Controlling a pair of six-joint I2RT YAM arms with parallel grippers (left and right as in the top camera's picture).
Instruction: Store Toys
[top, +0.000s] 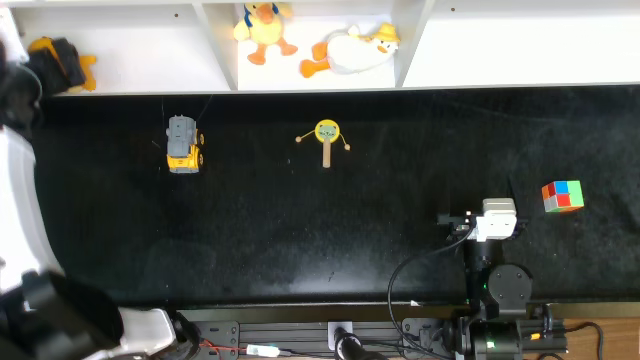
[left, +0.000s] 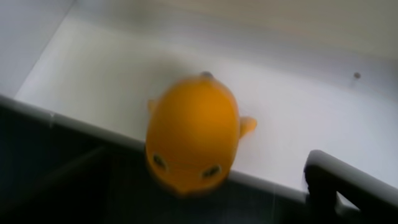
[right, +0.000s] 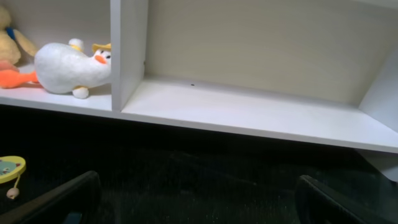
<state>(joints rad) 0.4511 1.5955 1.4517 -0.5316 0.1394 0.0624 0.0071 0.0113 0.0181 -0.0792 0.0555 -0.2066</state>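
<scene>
Orange toy (left: 193, 134) at left shelf compartment (left: 93, 81) edge; left tool (top: 45, 65) wide open; right tool (right: 199, 199) wide open, empty.

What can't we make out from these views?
- Orange toy: left wrist view, blurred close-up. Its type is unclear.
- Yellow duck: top view, upper part cut off by the picture's top edge.
- Drum rattle: right wrist view, mostly cut off by the picture's edge.
- Colour cube: top view, too small to tell its face details.
</scene>
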